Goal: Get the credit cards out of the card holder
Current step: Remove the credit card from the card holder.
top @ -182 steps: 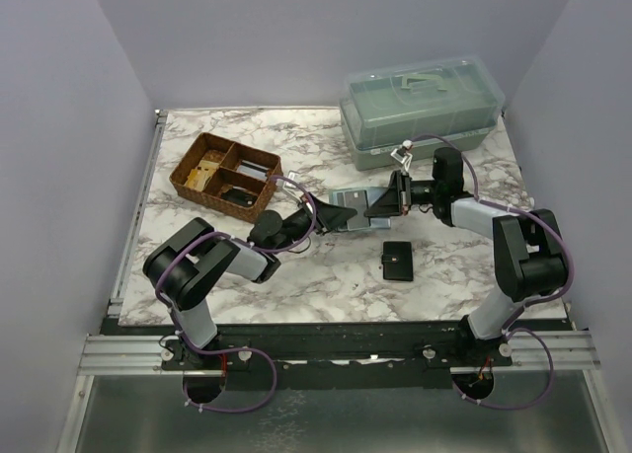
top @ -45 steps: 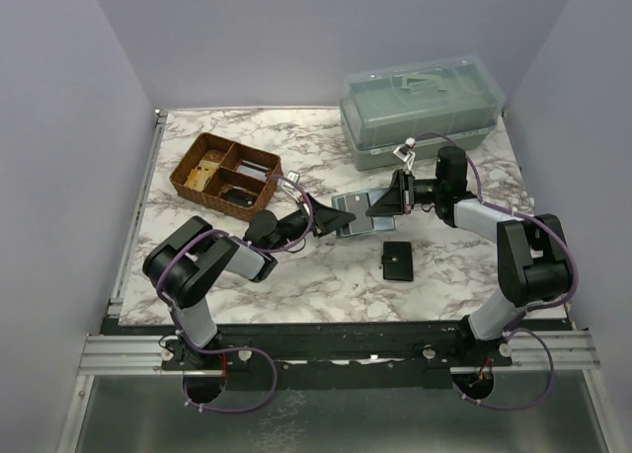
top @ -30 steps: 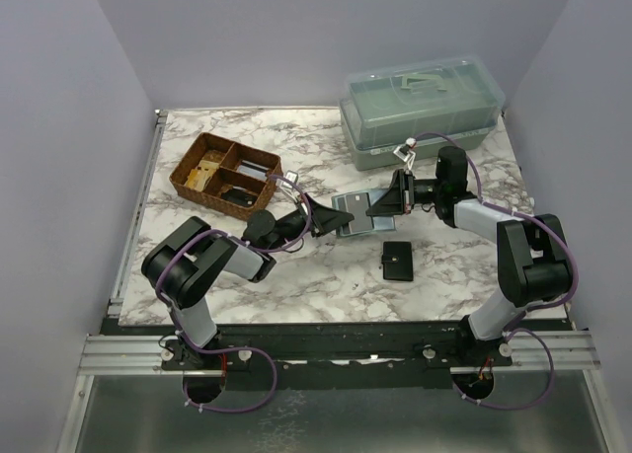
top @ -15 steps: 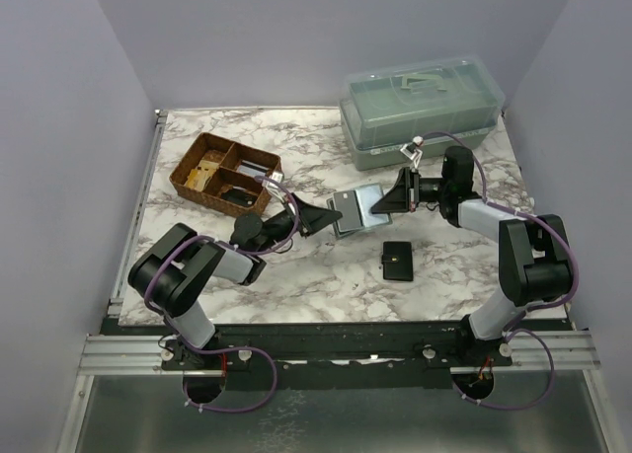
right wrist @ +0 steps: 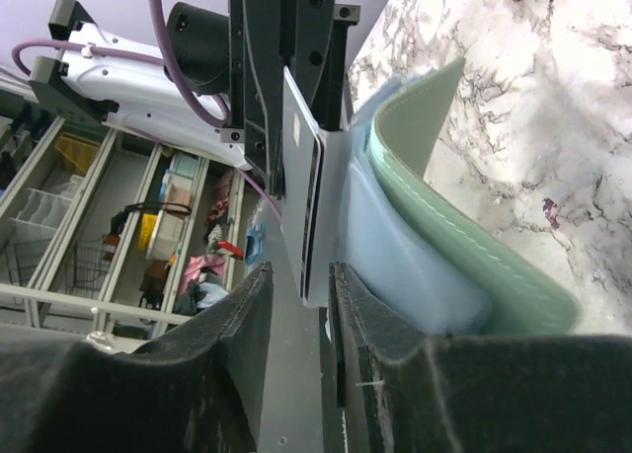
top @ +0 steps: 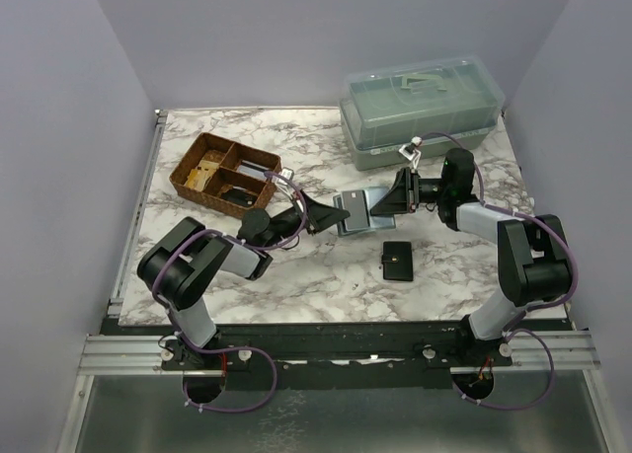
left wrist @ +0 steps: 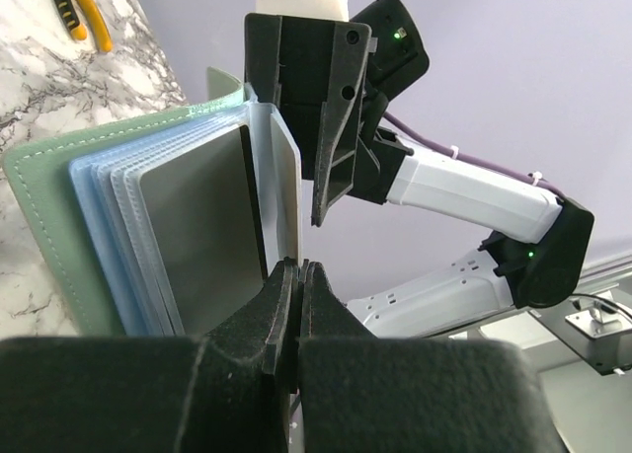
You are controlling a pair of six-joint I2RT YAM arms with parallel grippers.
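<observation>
The sage-green card holder [top: 353,212] is held open and upright off the table between both grippers. In the left wrist view its green cover [left wrist: 54,201] carries a stack of pale blue sleeves, and one card [left wrist: 202,236] shows a dark grey face. My left gripper [left wrist: 296,265] is shut on the edge of a thin pale sleeve leaf [left wrist: 284,191]. My right gripper [right wrist: 301,275] is open, its fingers either side of that leaf and a card edge [right wrist: 314,191]. The green cover [right wrist: 449,226] lies outside its right finger. The card in view looks grey.
A black snap wallet [top: 397,260] lies flat in front of the holder. A brown divided basket [top: 225,175] stands at the back left. A lidded green plastic box [top: 420,108] stands at the back right. Yellow-handled pliers [left wrist: 79,9] lie on the marble.
The left arm has swung slightly left and the right gripper has drawn back a little. The holder stays up between them, shifted slightly.
</observation>
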